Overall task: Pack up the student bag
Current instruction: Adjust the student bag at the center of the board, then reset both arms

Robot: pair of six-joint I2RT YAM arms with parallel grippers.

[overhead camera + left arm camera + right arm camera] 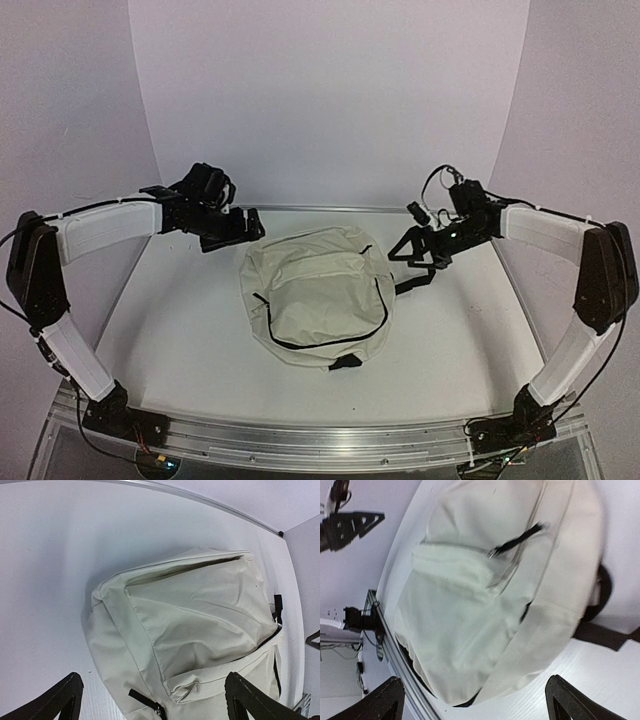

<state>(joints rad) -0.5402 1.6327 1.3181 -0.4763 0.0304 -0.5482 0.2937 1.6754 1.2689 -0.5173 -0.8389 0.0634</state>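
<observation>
The student bag (318, 295) is a cream fabric backpack with black zipper lines, lying flat in the middle of the white table (170, 330). A black strap (410, 283) trails from its right side and a black buckle (345, 362) sits at its near edge. My left gripper (245, 228) hovers open and empty just off the bag's far left corner. My right gripper (405, 248) hovers open and empty off its far right corner. In the left wrist view the bag (200, 620) lies below the wide-open gripper (155, 705). The right wrist view shows the bag (485, 595) beyond its open gripper (475, 702).
Flat white walls enclose the table at the back and sides. An aluminium rail (320, 435) runs along the near edge by the arm bases. The left gripper also shows in the right wrist view (350, 527).
</observation>
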